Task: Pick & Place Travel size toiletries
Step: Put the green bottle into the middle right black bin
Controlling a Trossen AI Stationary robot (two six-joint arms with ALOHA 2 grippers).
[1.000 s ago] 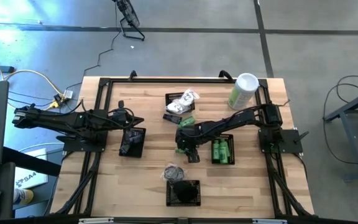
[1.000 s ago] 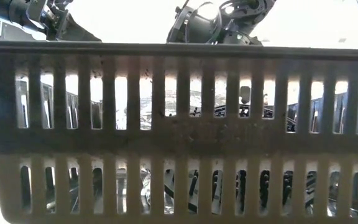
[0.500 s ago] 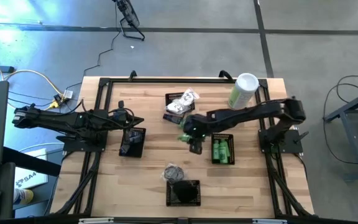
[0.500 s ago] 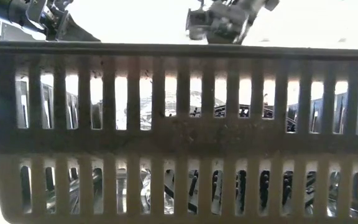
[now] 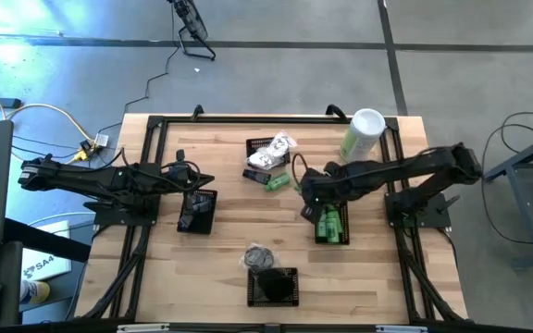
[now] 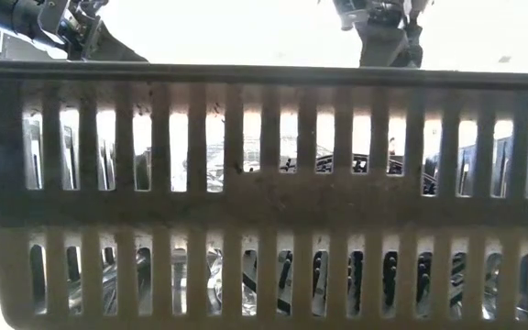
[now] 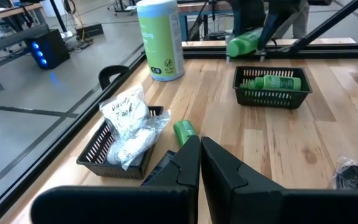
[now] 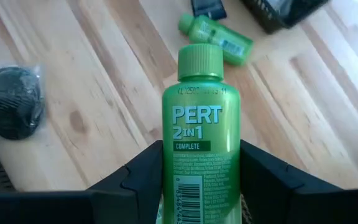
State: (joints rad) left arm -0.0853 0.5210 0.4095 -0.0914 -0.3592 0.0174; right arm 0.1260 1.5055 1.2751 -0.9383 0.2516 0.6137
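One green bottle (image 8: 199, 149) sits clamped in the right gripper (image 5: 315, 196), now carried over from mid-table to the basket (image 5: 332, 225)'s edge, another bottle (image 5: 278, 182) loose nearby, left gripper (image 7: 199, 167) pinched closed.

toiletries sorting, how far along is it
Done: green bottles lie in the right-hand black mesh basket, and white crinkly packets fill the far one. In hand: the right gripper holds a green Pert bottle over that right basket. Left: one green bottle lies loose on the wooden table.
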